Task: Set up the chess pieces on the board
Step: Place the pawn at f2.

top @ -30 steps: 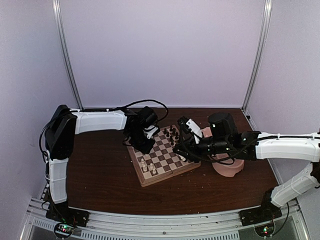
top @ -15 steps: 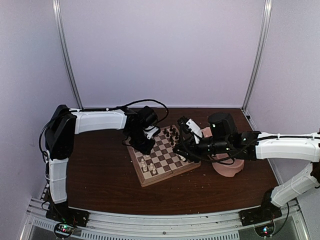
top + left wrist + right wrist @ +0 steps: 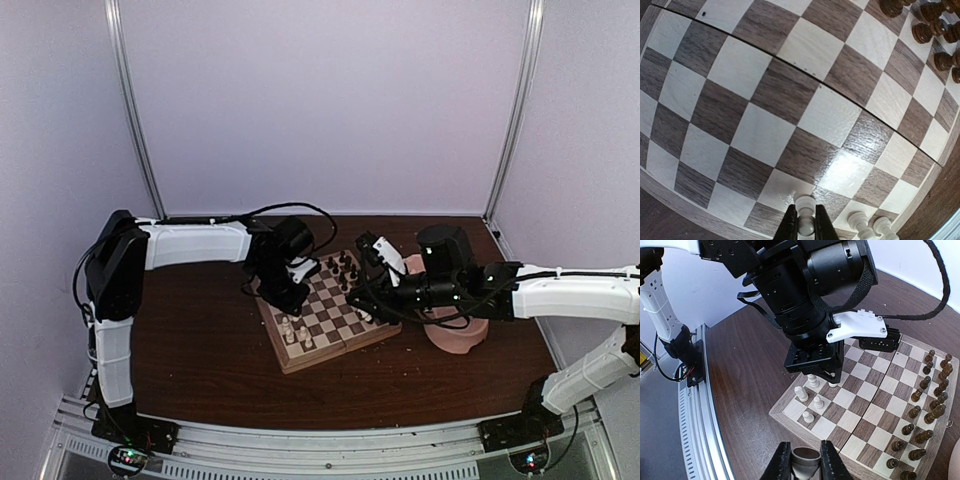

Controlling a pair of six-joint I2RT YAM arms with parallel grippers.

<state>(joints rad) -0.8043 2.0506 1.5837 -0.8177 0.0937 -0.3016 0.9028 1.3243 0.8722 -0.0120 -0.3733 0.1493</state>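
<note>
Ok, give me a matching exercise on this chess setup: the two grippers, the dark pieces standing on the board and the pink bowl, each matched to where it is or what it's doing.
Column one:
1. left gripper
2. right gripper
3. standing dark pieces
4. pink bowl

Column two:
A. on the table, right of the board
B. shut on a cream-white piece, low over the board
C. in rows along the board's far side
D. shut on a cream-white piece, high above the table

Pairs: 1-B, 2-D, 3-C, 4-A.
</note>
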